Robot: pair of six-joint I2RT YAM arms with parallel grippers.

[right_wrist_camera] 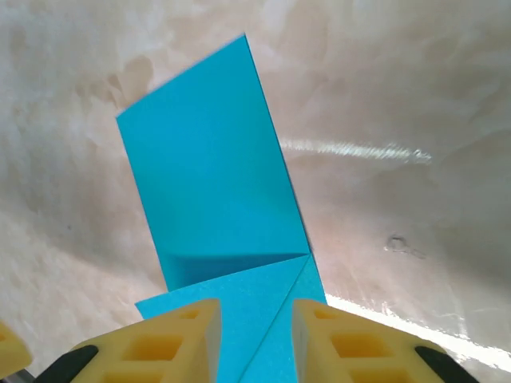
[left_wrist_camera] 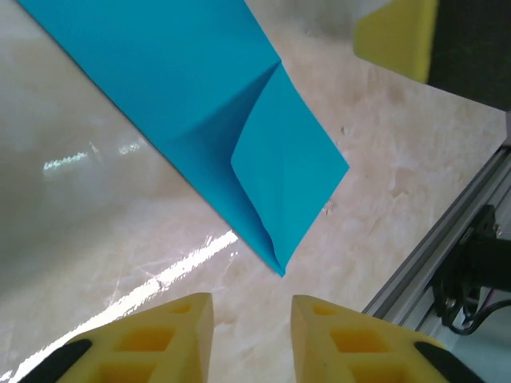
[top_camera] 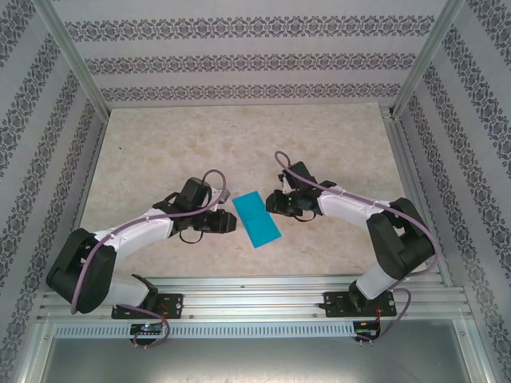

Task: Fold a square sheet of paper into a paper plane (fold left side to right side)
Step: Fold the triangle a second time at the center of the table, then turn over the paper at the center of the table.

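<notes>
The bench (top_camera: pixel 160 144) carries the folded cyan sheet of paper (top_camera: pixel 257 219) lying flat at its centre, between both arms. The left fingers (left_wrist_camera: pixel 180 327) are parted and empty, near the sheet's corner. The right fingers (right_wrist_camera: pixel 180 331) are parted over its folded end.

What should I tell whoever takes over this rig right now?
Square sheet of paper: flat on the table, folded to a narrow rectangle, triangular flaps creased at one end.
Left gripper: open, empty, just short of its corner.
Right gripper: open, over the flapped end.
Left to do: remaining folds; no pointed plane yet.
</notes>
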